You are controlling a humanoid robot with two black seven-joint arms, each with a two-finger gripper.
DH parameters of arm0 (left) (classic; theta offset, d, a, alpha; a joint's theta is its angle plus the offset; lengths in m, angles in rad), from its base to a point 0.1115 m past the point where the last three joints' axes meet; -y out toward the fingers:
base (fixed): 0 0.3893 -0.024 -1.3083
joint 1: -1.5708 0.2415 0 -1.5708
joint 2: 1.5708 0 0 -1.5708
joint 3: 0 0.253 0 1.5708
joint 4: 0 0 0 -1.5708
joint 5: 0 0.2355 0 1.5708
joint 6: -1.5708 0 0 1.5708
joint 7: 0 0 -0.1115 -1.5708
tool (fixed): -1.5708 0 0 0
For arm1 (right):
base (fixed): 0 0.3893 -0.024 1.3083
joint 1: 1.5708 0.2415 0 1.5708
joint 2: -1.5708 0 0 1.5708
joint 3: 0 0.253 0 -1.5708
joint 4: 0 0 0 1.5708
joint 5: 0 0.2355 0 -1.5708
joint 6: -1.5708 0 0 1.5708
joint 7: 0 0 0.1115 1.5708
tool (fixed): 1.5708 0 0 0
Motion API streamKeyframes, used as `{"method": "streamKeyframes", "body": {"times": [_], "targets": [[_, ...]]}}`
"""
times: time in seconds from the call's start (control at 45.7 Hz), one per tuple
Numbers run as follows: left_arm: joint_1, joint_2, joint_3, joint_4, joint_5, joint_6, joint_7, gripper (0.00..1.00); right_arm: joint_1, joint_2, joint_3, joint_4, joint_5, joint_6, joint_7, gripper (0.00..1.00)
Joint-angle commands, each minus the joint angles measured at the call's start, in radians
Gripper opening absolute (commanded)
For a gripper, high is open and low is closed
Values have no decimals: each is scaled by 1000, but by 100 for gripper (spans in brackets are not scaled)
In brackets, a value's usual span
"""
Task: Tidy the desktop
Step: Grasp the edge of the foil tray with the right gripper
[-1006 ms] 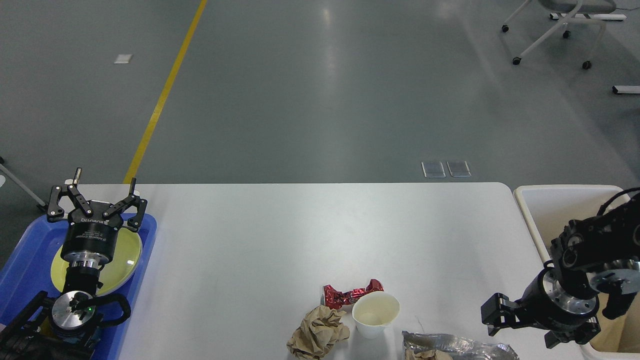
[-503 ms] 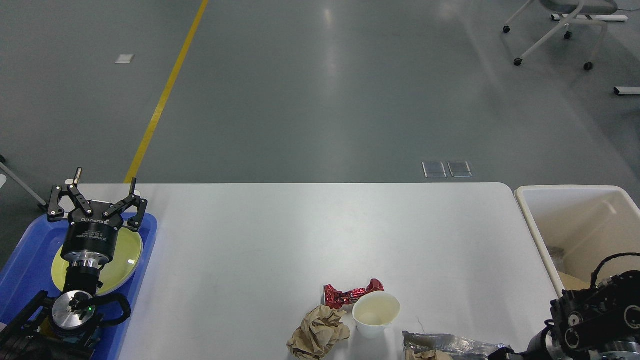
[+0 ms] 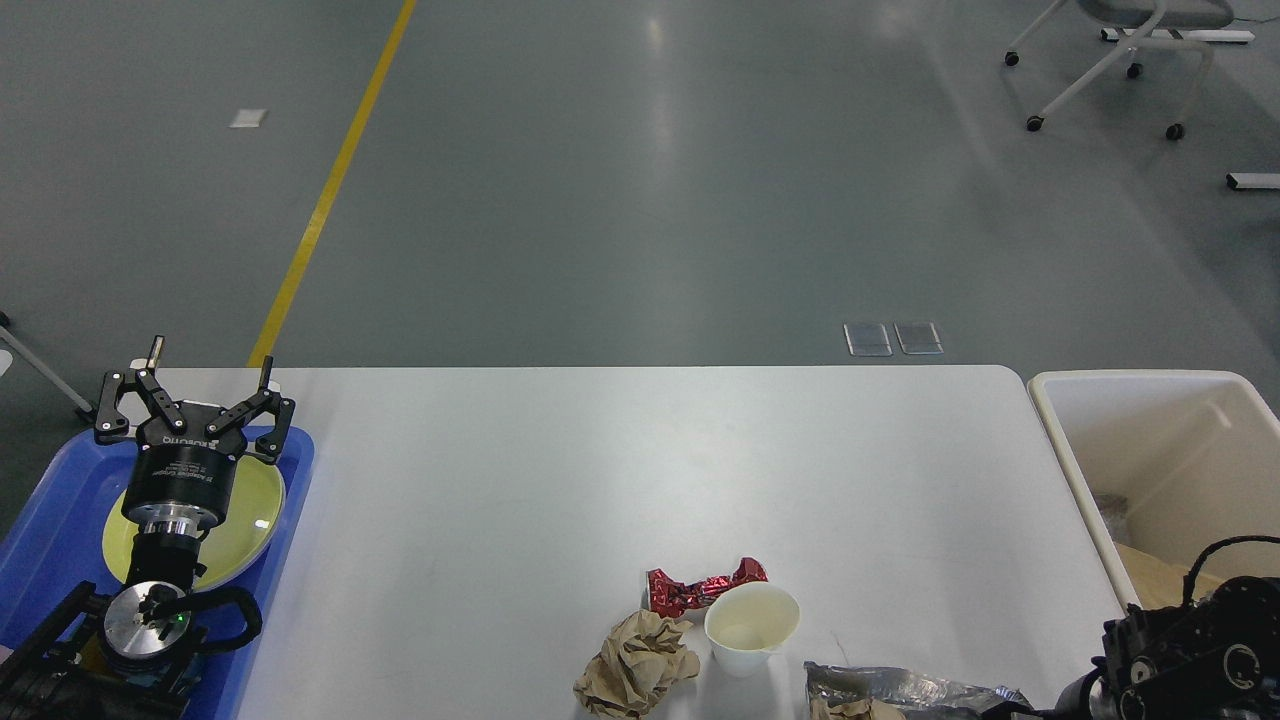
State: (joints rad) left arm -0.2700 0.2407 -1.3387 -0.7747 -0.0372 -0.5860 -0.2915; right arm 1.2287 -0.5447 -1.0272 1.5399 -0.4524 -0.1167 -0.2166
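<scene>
Your left claw (image 3: 195, 390) hangs spread and empty over the blue tray (image 3: 50, 520); the right claw is partly out of view. The litter, including the paper cup (image 3: 750, 628), sits on the desk (image 3: 560, 470) to that claw's left, so reach low there.

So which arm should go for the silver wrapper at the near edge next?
Probably the right. The silver wrapper lies at the desktop's near right, beside the right arm and the bin. The left gripper hangs open over the blue tray, far across the table.
</scene>
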Motion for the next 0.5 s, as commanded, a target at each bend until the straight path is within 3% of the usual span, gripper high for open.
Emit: {"method": "streamKeyframes", "body": {"times": [0.0,0.087,0.175,0.284,0.481], "targets": [[0,0,1,0,-1,0,0,96,-6,5,26,0,4,-20,-1,81],[0,0,0,0,0,0,0,96,-25,12,26,-1,4,-20,-1,68],[0,0,0,0,0,0,0,96,-32,15,26,-1,4,-20,-1,61],[0,0,1,0,-1,0,0,96,-34,12,22,-1,6,-20,-1,31],[0,0,0,0,-1,0,0,96,-35,9,22,-1,7,-24,-3,0]]}}
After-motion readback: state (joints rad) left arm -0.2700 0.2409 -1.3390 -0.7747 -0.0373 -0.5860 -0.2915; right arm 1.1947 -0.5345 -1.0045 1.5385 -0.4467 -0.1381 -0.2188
